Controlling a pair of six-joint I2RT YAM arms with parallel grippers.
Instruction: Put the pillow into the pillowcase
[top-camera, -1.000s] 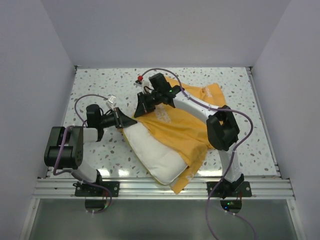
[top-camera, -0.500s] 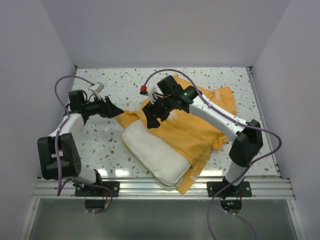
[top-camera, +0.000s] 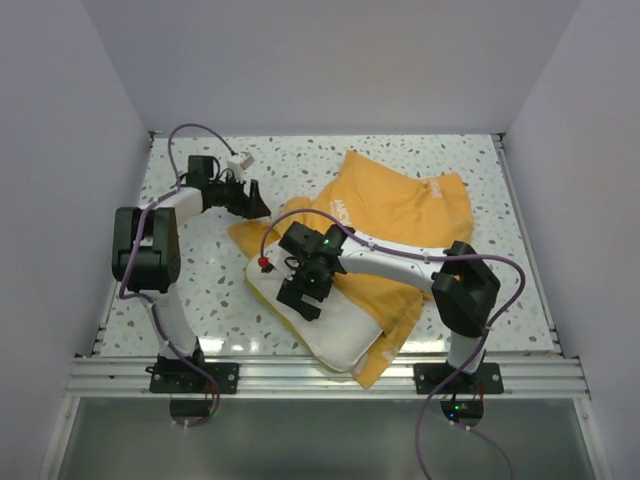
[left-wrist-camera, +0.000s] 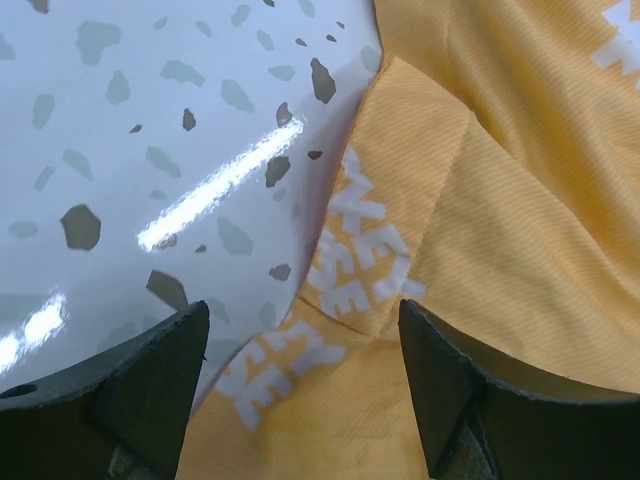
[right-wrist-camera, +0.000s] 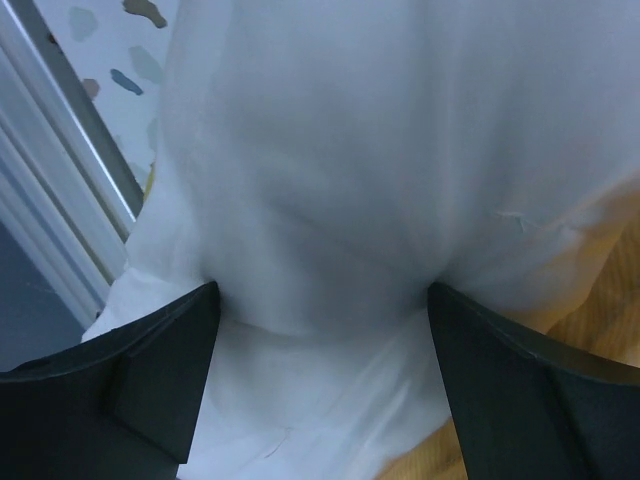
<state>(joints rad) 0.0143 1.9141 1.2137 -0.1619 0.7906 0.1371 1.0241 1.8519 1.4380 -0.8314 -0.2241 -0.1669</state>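
Note:
The pillow (top-camera: 335, 325), plump and cream-white, lies slantwise near the table's front edge. The orange-yellow pillowcase (top-camera: 395, 205) covers its right side and shows under its near end. My right gripper (top-camera: 299, 299) is open and points down onto the pillow's bare left part. In the right wrist view its fingertips (right-wrist-camera: 205, 300) press into the white pillow (right-wrist-camera: 330, 150), which bulges between them around the right gripper (right-wrist-camera: 322, 292). My left gripper (top-camera: 257, 207) stands open at the pillowcase's far-left corner. In the left wrist view the left gripper (left-wrist-camera: 302, 312) straddles a pillowcase (left-wrist-camera: 500, 230) hem with white letters, gripping nothing.
The speckled white table (top-camera: 200, 290) is walled on three sides. An aluminium rail (top-camera: 320, 375) runs along the near edge and shows in the right wrist view (right-wrist-camera: 60, 200). The right arm's elbow (top-camera: 465, 285) stands over the pillowcase's right side.
Both grippers have opened and let go of the pillowcase. The right arm swung from the cloth's far side down onto the pillow. The left gripper moved farther back to the cloth's corner.

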